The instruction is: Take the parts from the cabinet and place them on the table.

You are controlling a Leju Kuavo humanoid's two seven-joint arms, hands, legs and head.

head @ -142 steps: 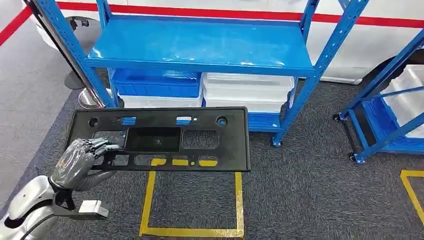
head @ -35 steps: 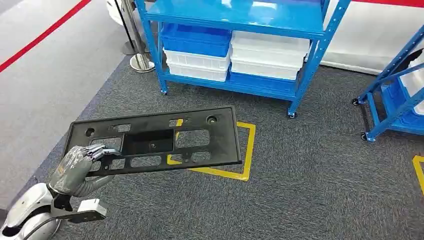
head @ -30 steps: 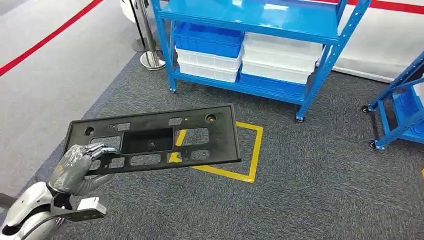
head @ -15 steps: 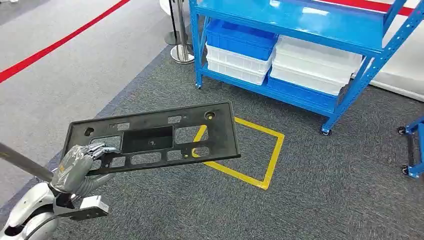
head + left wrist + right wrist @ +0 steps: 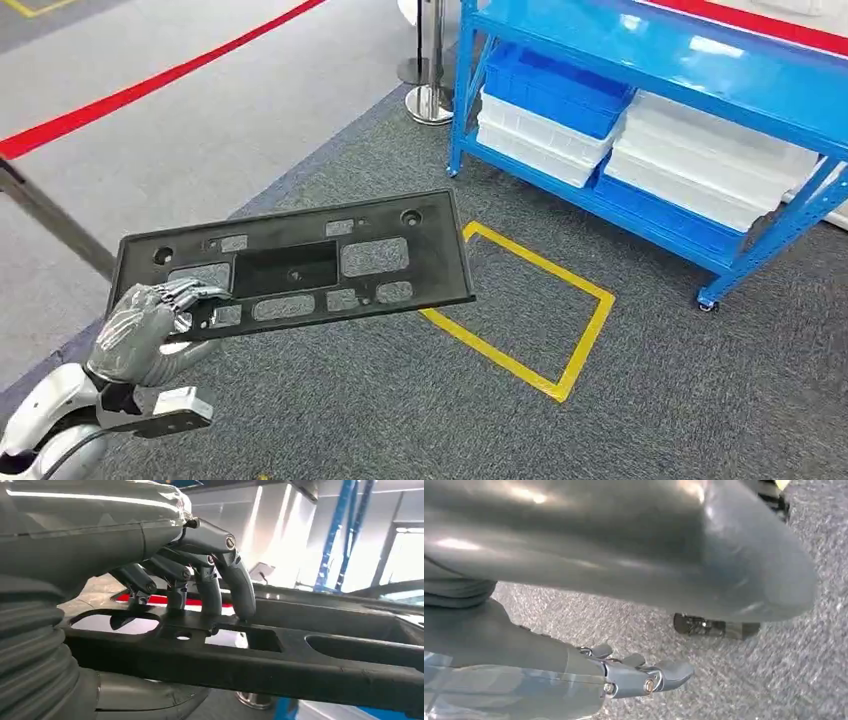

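A long black plastic panel (image 5: 300, 265) with several cut-outs is held flat above the grey carpet, away from the blue rack. My left hand (image 5: 145, 325) grips its left end, fingers on top and thumb underneath. In the left wrist view the fingers (image 5: 220, 585) press down on the panel's bar (image 5: 300, 665) beside a cut-out. My right hand (image 5: 624, 677) hangs over the carpet with its fingers held out straight and nothing in it.
The blue shelf rack (image 5: 640, 60) stands at the upper right, with blue bins (image 5: 560, 90) and white bins (image 5: 720, 160) on its low shelf. A yellow taped square (image 5: 560, 300) marks the carpet. A stanchion base (image 5: 430, 100) and red barrier belt (image 5: 150, 90) lie at the back left.
The whole picture has shifted: the camera has turned left, so the rack and yellow square now sit further right. The panel stays in my left hand's grip.
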